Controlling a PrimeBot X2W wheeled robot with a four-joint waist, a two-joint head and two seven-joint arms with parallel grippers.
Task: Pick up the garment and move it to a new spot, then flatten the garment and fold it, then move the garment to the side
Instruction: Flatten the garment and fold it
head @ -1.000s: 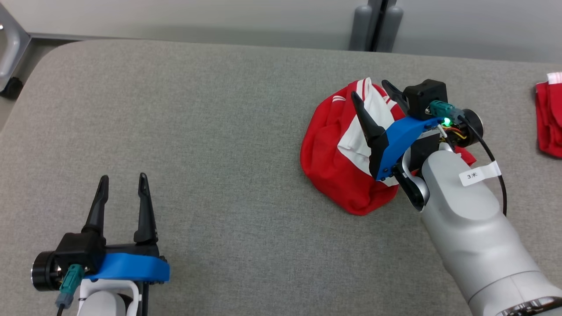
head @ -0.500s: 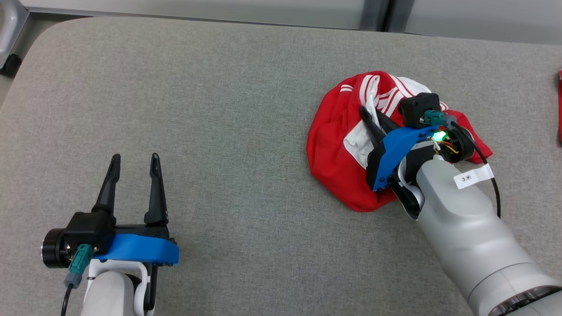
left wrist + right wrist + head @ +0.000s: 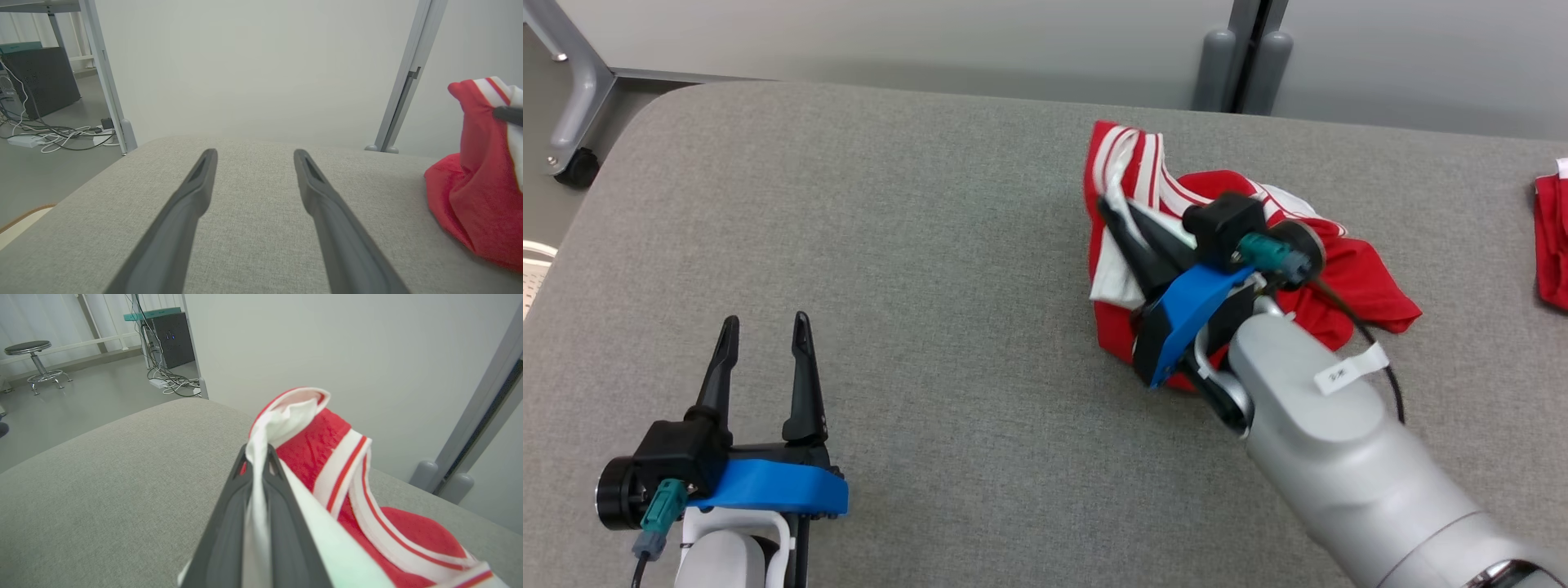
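Note:
The garment (image 3: 1347, 273) is red with white panels and stripes, bunched on the grey padded table (image 3: 947, 212) right of centre. My right gripper (image 3: 1112, 209) is shut on a white fold of it and holds that part raised off the table. In the right wrist view the white cloth is pinched between the closed fingers (image 3: 229, 514), with the garment (image 3: 327, 457) draped to the right. My left gripper (image 3: 764, 327) stands open at the lower left, well apart from the garment. Its left wrist view shows spread fingers (image 3: 192, 196) over bare table, with the garment (image 3: 478, 196) at the right edge.
Another red cloth (image 3: 1552, 245) lies at the table's far right edge. A grey post base (image 3: 1241, 73) stands behind the table's back edge. A wheeled frame leg (image 3: 576, 122) is off the back left corner. The table's left half is bare padding.
My right gripper has shut on the garment's white fold and lifted it, stretching the cloth up. The left gripper stays open in place. The head camera has shifted.

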